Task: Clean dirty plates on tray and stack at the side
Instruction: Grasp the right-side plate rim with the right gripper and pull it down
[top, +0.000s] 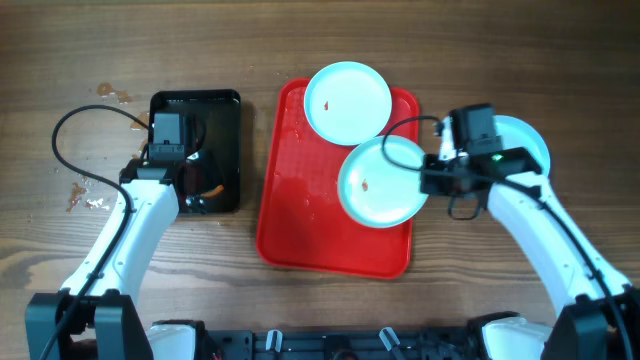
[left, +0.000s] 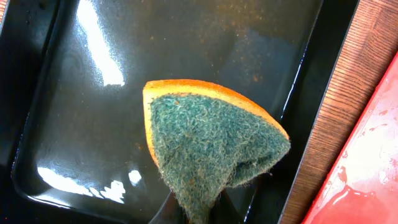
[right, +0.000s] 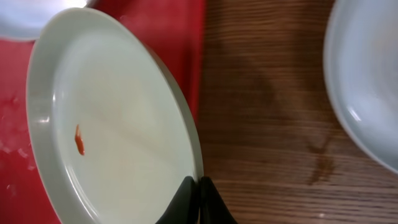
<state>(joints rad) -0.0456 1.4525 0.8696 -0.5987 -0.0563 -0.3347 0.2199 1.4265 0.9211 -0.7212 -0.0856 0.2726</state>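
Note:
The red tray (top: 300, 215) lies in the middle of the table. One pale-blue plate (top: 347, 102) with a small stain sits at its far end. My right gripper (top: 428, 178) is shut on the rim of a second stained plate (top: 378, 182), holding it over the tray's right side; in the right wrist view the fingers (right: 199, 190) pinch the rim of that plate (right: 112, 124). A third plate (top: 527, 140) lies on the table to the right, partly under my right arm. My left gripper (left: 202, 211) is shut on an orange-and-green sponge (left: 211, 140) over the black tray (top: 215, 105).
The black tray (left: 81, 112) stands left of the red tray with a strip of wood between them. Small stains mark the table at the far left (top: 112, 93). The red tray's surface looks wet (left: 367, 186).

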